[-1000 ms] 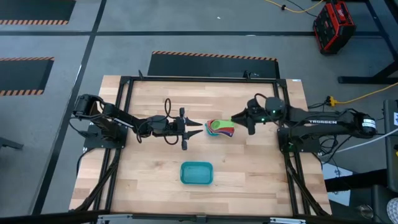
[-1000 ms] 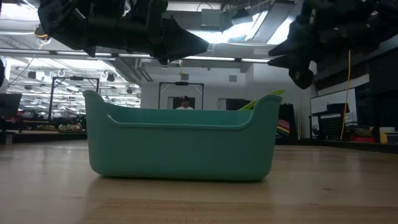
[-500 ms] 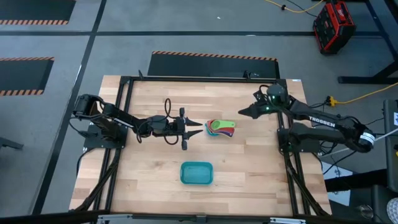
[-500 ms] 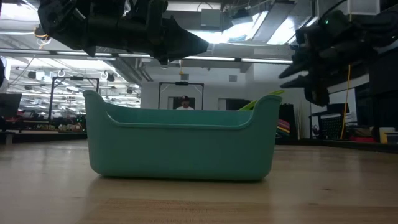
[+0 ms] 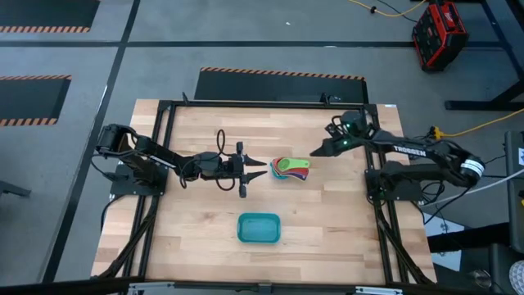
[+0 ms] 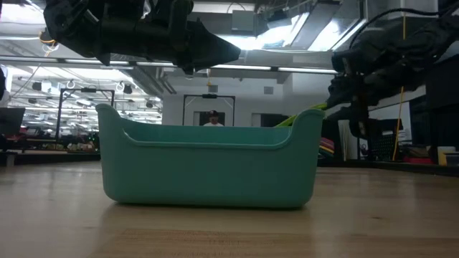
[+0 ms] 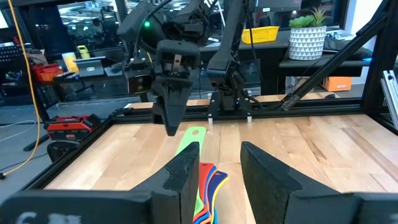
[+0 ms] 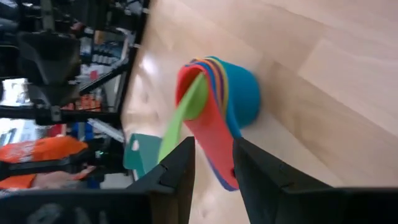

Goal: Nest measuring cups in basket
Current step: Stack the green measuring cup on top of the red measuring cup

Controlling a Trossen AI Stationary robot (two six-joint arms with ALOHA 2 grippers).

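The measuring cups (image 5: pixel 291 169) sit nested in one stack on the table's middle, blue cup outermost, their handles fanned out. The green handle (image 7: pixel 189 142) sticks up highest. My right gripper (image 5: pixel 314 152) is open. It hangs just right of and above the handles, slanting down at them, and the red handle (image 8: pixel 214 146) points into its gap. My left gripper (image 5: pixel 261 170) is open and level, just left of the stack. The teal basket (image 5: pixel 259 228) stands nearer the near edge. In the low view the basket (image 6: pixel 208 168) hides most of the cups (image 6: pixel 326 147).
Bare wood lies around the stack and between it and the basket. The black frame rails (image 5: pixel 164 147) run along the table's sides. Beyond the far edge the room shows benches and a person (image 6: pixel 212 118) far off.
My right gripper drew back a little toward the far-right, then came down toward the cups' handles with its fingers tipped more steeply downward. The cups, the basket and my left arm have stayed where they were.
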